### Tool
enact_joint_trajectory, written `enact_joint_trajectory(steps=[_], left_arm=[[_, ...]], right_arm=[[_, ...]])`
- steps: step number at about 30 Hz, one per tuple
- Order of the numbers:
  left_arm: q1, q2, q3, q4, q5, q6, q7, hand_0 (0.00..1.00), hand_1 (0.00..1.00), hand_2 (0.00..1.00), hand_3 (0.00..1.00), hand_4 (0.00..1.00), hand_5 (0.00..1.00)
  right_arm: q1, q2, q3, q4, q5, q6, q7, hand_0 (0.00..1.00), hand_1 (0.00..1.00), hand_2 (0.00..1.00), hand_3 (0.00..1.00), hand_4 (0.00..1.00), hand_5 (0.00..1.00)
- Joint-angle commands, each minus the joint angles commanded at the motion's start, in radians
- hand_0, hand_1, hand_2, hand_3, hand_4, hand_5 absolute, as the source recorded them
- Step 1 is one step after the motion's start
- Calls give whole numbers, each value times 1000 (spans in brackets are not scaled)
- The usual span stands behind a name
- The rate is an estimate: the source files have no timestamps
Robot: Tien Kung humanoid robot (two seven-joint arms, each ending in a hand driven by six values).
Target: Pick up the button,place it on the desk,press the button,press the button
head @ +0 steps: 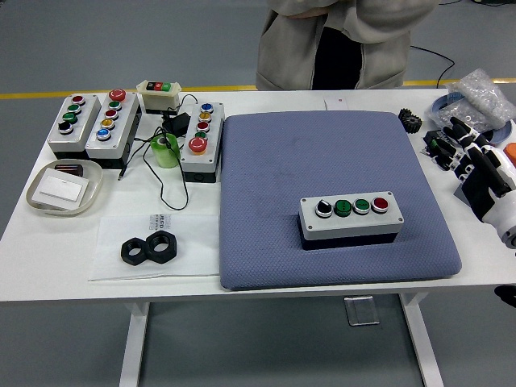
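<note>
A grey button box point(350, 219) with a black knob, two green buttons and a red button lies on the blue-grey pad point(330, 165), toward its front right. My right hand point(466, 149) hangs at the table's right edge, well to the right of the box, fingers relaxed and spread, holding nothing. The left arm does not show.
Three more button boxes point(106, 122) and a small switch box point(160, 94) stand at the back left, with a green tape roll point(165, 150) and cables. A white tray point(64, 188) and two black nuts point(150, 249) lie front left. A person point(339, 40) stands behind the table. Gears and bags sit at the right.
</note>
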Motion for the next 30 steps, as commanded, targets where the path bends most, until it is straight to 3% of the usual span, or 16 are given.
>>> enact_joint_trajectory(steps=[30], left_arm=[[-11, 3, 32, -3, -46, -3, -18, 733, 828, 879, 831, 639, 998]], right_arm=[[23, 3, -16, 0, -26, -13, -10, 970, 880, 917, 885, 642, 612]])
